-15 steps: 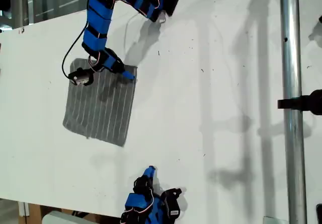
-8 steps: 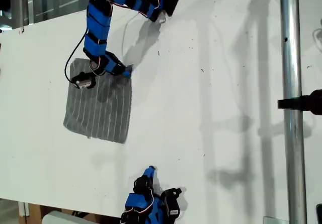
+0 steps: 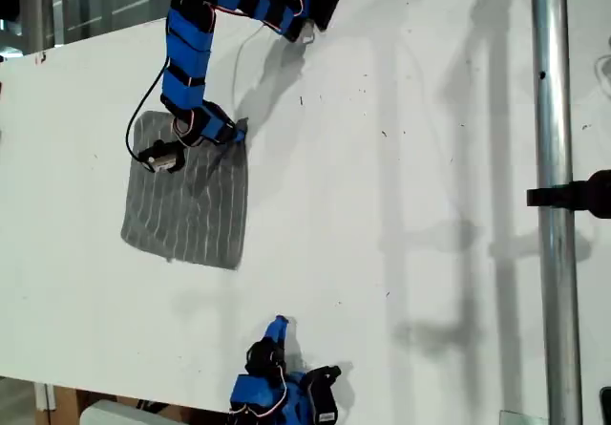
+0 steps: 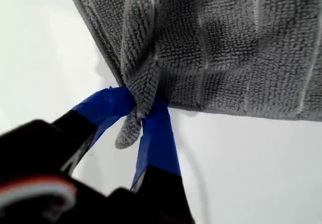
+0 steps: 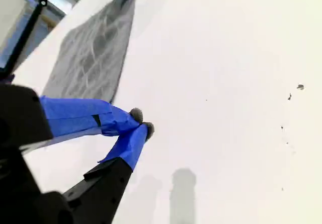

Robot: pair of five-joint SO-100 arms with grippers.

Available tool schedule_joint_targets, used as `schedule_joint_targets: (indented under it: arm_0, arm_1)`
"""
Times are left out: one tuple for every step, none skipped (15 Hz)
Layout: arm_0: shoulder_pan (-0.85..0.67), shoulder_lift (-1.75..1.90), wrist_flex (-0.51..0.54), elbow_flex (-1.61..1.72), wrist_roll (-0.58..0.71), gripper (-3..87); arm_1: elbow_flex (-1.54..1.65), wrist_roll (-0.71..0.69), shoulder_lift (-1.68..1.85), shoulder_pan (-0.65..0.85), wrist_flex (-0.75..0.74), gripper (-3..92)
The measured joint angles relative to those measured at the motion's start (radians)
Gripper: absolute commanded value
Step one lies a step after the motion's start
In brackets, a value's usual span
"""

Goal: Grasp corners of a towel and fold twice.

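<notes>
Dragged inward since earlier, the grey striped cloth towel [image 3: 186,201] lies upper left of the exterior view, one corner [image 4: 135,117] pinched by my first gripper [image 4: 138,114]; my second gripper [image 5: 138,124] rests closed, empty.

Item count, exterior view:

- Towel [image 3: 186,210]: one, grey with thin pale stripes. It is the only cloth on the table.
- Table [image 3: 401,205]: one white surface.
- Arms: two, both wrapped in blue tape.
- Grippers: two, my first gripper [image 4: 138,114] and my second gripper [image 5: 137,124].
- Metal pole [image 3: 556,196]: one upright, at the exterior view's right, carrying one black clamp [image 3: 573,194].
</notes>
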Motion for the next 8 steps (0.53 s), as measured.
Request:
schedule_joint_targets:
  arm_0:
    - [-0.003,-0.094,-0.011,-0.071,0.032,-2.7]
    - [-0.014,-0.233,-0.035,-0.163,0.075,-2.7]
    - [-0.040,-0.416,-0.043,-0.282,0.147,-2.7]
    - [-0.074,-0.623,-0.044,-0.426,0.236,-2.7]
    - [-0.112,-0.834,-0.044,-0.577,0.351,-2.7]
    - [-0.158,-1.014,-0.044,-0.716,0.471,-2.7]
    - [-0.209,-1.167,-0.049,-0.825,0.589,-2.7]
    - [-0.265,-1.289,-0.044,-0.930,0.709,-2.6]
  arm_1:
    - [0.000,0.000,0.000,0.000,0.000,-0.2]
    - [0.000,0.000,0.000,0.000,0.000,-0.2]
    - [0.000,0.000,0.000,-0.002,0.000,-0.2]
    - [0.000,0.000,0.000,-0.002,-0.003,-0.2]
    - [0.002,0.000,0.000,-0.002,-0.011,-0.2]
    - [0.003,0.000,0.000,-0.003,-0.012,-0.2]
    - [0.008,0.000,0.000,-0.006,-0.012,-0.2]
    - [0.011,0.000,0.003,-0.006,-0.018,-0.2]
